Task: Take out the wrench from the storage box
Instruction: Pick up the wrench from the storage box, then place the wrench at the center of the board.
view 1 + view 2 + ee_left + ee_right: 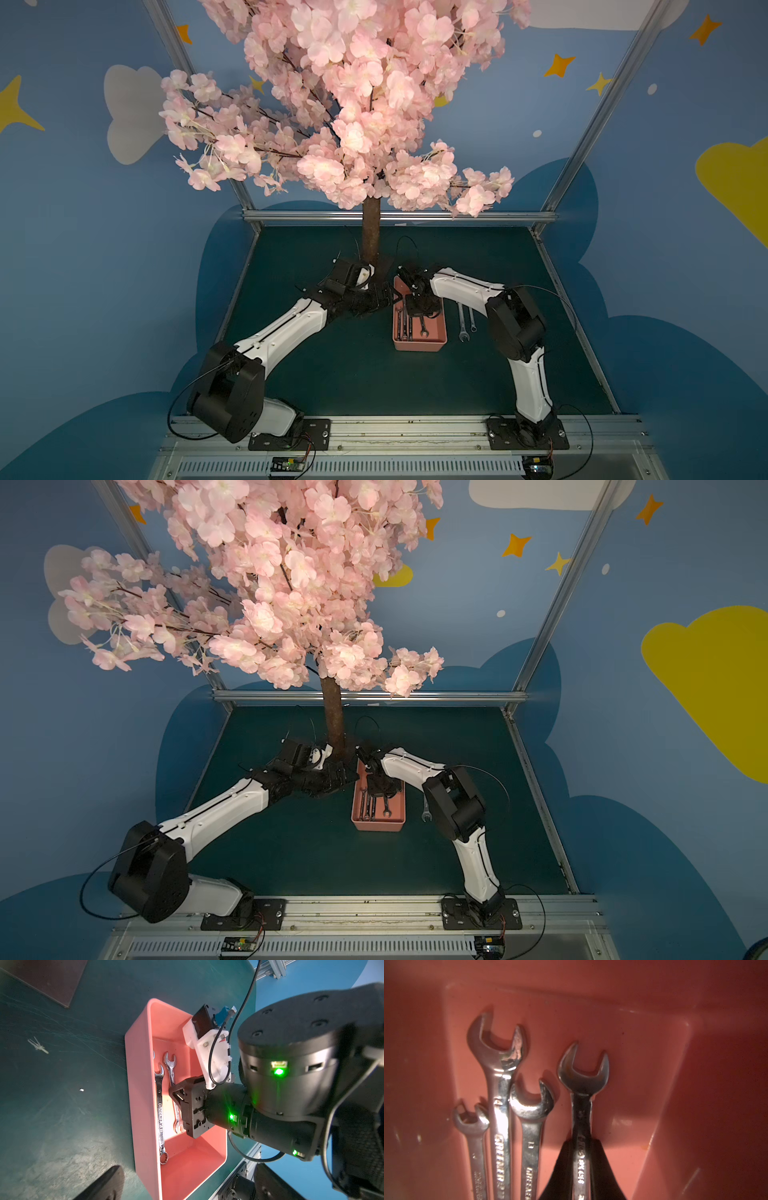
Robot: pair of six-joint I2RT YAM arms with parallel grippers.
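**Right gripper**: down inside the storage box. Its two black fingers are pressed against either side of the shank of a wrench, pinching it.

**Wrench:** chrome, open-ended, lengthwise inside the box. It is the one of the set nearest the box's right long wall, and its head is clear of the end wall.

**Other contents of the box, three items:**
- small wrench
- long wrench, marked 14
- middle wrench, marked 13

These three lie side by side, parallel to the pinched one, with their open heads facing the same way.

**Storage box:** salmon-pink, shallow, with rounded corners. It stands on the dark green worktop between the two arms, its long sides running away from the robot's base, as both top views show.

**Left gripper**: just beside the rim at the box's far left corner. It is spread wide open.

**Items outside the box:** a longer loose wrench and a shorter loose wrench. They lie on the worktop just right of the box, roughly parallel to it.

**Tree trunk**: upright behind the box, with pink blossom overhead.
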